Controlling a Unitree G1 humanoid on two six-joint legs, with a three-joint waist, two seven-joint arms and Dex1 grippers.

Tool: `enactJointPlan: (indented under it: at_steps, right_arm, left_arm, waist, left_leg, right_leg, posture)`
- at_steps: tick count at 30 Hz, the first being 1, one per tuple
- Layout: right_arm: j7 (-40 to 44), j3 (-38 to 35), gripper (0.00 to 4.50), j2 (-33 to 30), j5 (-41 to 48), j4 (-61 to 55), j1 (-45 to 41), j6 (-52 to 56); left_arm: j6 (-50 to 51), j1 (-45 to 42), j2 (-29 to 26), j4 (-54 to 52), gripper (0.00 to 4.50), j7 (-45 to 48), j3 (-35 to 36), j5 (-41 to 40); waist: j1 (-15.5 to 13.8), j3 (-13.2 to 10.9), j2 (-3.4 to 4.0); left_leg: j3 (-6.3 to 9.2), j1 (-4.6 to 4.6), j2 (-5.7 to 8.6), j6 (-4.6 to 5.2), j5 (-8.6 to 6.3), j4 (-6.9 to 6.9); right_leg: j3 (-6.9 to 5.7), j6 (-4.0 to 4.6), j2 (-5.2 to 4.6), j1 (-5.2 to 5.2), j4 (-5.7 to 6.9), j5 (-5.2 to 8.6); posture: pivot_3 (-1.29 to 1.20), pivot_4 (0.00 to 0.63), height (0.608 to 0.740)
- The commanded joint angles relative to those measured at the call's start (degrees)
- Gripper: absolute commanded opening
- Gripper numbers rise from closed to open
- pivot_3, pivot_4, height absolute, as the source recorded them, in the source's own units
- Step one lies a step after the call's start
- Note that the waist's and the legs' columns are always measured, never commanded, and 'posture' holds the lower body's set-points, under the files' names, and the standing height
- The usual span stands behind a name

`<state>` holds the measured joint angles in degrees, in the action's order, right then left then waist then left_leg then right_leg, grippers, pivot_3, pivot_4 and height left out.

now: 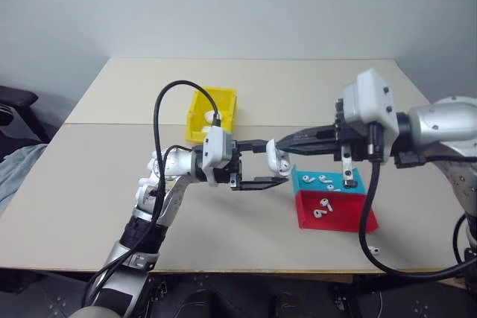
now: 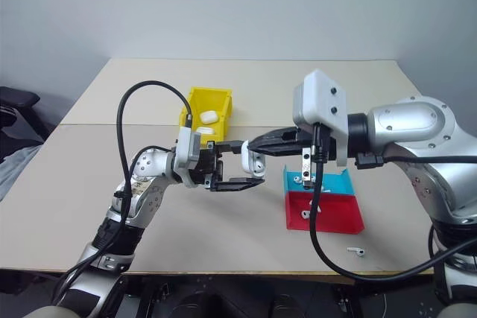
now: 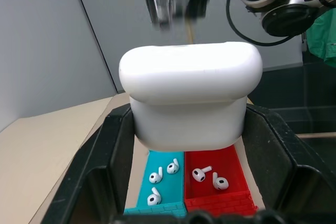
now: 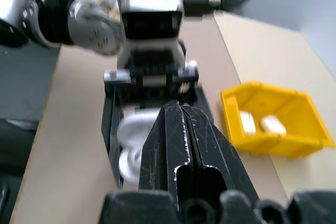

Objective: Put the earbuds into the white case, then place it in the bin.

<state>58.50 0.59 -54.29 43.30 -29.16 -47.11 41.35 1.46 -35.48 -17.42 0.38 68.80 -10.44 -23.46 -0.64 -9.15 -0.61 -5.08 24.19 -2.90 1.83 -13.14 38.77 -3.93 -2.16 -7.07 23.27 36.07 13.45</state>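
Left wrist view: we see our left gripper [image 1: 277, 163] clamped on the white case [image 3: 189, 98], lid open, held above the table [image 1: 89, 184].
Right gripper [image 2: 251, 144]: fingers pressed together, tips at the case's 3 o'clock side.
Earbuds [image 3: 157, 176]: three in the blue tray [image 1: 298, 178], two in the red tray [image 1: 350, 217].
Bin [image 2: 223, 102]: at 11 o'clock of the case, two white cases inside.

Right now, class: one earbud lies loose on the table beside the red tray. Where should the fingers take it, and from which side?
Best taken from above, since the loose earbud lies flat on the table, apart from the red tray. Close the fingers across its rounded head rather than along the thin stem, which would likely slip.
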Motion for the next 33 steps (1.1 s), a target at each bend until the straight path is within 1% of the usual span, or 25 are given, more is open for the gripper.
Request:
enactJointPlan:
  at_steps: [1,4,9,12,14,18,21,27,28,29,32,33]
  right_arm:
    - [-0.5,-0.4,0.05,1.0,0.0,-1.2,-1.4,0.0]
    - [-0.5,2.0,0.05,2.2,-1.8,-1.4,-1.2,-0.4]
    - [-0.8,6.4,0.05,4.4,-8.2,-0.9,-0.5,-3.1]
    - [0.6,7.0,0.05,3.8,-10.2,-0.7,0.3,-4.2]
    - [2.0,7.0,0.05,2.2,-11.7,-0.4,1.5,-5.3]
    - [4.0,5.8,0.05,-0.6,-13.7,0.7,3.6,-7.4]
    - [4.4,4.8,0.05,-1.4,-13.8,1.2,4.1,-7.8]
    - [1.9,-2.6,0.05,2.8,-6.0,1.9,0.8,-5.6]
    - [1.6,-3.7,0.05,3.1,-4.9,2.1,0.4,-5.3]
    - [0.7,-5.6,0.05,3.6,-3.9,2.4,0.3,-5.5]
    - [-2.2,-8.3,0.05,4.0,-3.7,2.5,1.5,-5.5]
    - [-3.2,-8.7,0.05,4.0,-4.0,2.2,2.6,-5.2]
  left_arm:
    - [-1.2,-1.0,0.4,-1.0,2.78,0.3,-0.5,0.1]
    - [-1.3,-1.4,1.0,-1.0,2.78,0.2,-0.6,0.1]
    - [-1.3,-1.7,1.5,-1.1,2.78,0.4,-0.4,0.0]
    - [-1.3,-1.5,1.4,-1.3,2.78,0.3,-0.2,0.0]
    - [-1.3,-1.4,1.3,-1.5,2.78,0.1,0.0,0.0]
    - [-1.2,-0.9,0.9,-2.2,2.78,-0.3,0.5,-0.2]
    - [-1.4,-0.7,0.7,-2.1,2.78,-0.5,0.7,-0.2]
    - [-3.4,-1.1,1.7,-0.2,2.78,-2.5,1.2,1.3]
    - [-3.9,-1.5,1.9,0.4,2.78,-3.6,1.3,2.0]
    - [-2.5,-3.5,2.2,2.2,2.78,-7.3,1.4,4.5]
    - [0.5,-10.4,4.4,9.0,2.78,-22.5,2.7,12.9]
    - [2.1,-13.7,5.8,12.5,2.78,-29.7,4.3,15.1]
  waist:
    - [-0.1,0.0,0.00]
    - [-0.1,0.0,0.00]
    - [0.0,0.0,0.00]
    - [0.0,0.0,0.00]
    - [0.0,0.0,0.00]
    - [-0.1,0.0,0.00]
    - [0.0,0.0,0.00]
    - [0.0,0.0,0.00]
    - [0.0,0.0,0.00]
    - [-0.1,0.0,0.00]
    - [-0.7,0.0,-0.02]
    - [-0.9,0.0,-0.02]
  left_leg:
    - [0.00,0.00,0.00,0.00,0.00,0.00]
    - [-0.06,0.01,0.03,0.00,0.00,0.04]
    - [-0.11,0.01,0.02,0.00,0.00,0.02]
    - [-0.15,0.01,0.02,0.00,0.00,0.01]
    - [-0.17,0.01,0.02,0.00,0.00,0.02]
    - [-0.22,0.02,0.02,0.00,0.00,0.03]
    - [-0.24,0.00,0.02,0.00,0.00,0.04]
    - [-0.21,0.00,0.00,-0.01,0.00,0.02]
    - [-0.21,0.00,0.00,-0.01,0.01,0.01]
    - [-0.21,0.01,0.00,-0.01,0.01,0.01]
    - [-0.22,0.01,0.04,-0.01,0.00,0.06]
    - [-0.22,0.01,0.05,0.00,0.00,0.06]
  right_leg:
    - [0.00,0.00,0.00,-0.02,-0.02,0.00]
    - [0.00,-0.01,-0.03,-0.04,-0.02,-0.01]
    - [-0.01,-0.01,-0.02,-0.01,0.01,0.00]
    - [-0.01,-0.01,-0.02,0.00,0.00,0.00]
    - [-0.01,-0.01,-0.01,-0.01,0.00,0.00]
    - [-0.02,-0.01,-0.02,-0.02,-0.02,0.00]
    - [-0.02,-0.01,-0.02,-0.03,-0.01,0.00]
    - [-0.01,0.00,0.00,-0.01,0.01,0.00]
    - [-0.01,0.00,0.00,0.00,0.01,0.00]
    - [-0.02,0.00,0.00,-0.01,0.01,0.00]
    - [-0.13,-0.01,-0.01,-0.11,-0.01,-0.01]
    - [-0.14,-0.02,-0.01,-0.12,-0.01,-0.02]
  posture:
    - [0.00,0.150,0.740]
    - [0.00,0.150,0.740]
    - [0.00,0.150,0.740]
    - [0.00,0.150,0.740]
    - [0.00,0.150,0.740]
    - [0.00,0.150,0.740]
    - [0.00,0.150,0.740]
    - [0.00,0.150,0.740]
    - [0.00,0.150,0.740]
    - [0.00,0.150,0.740]
    - [0.00,0.150,0.740]
    - [0.00,0.150,0.740]
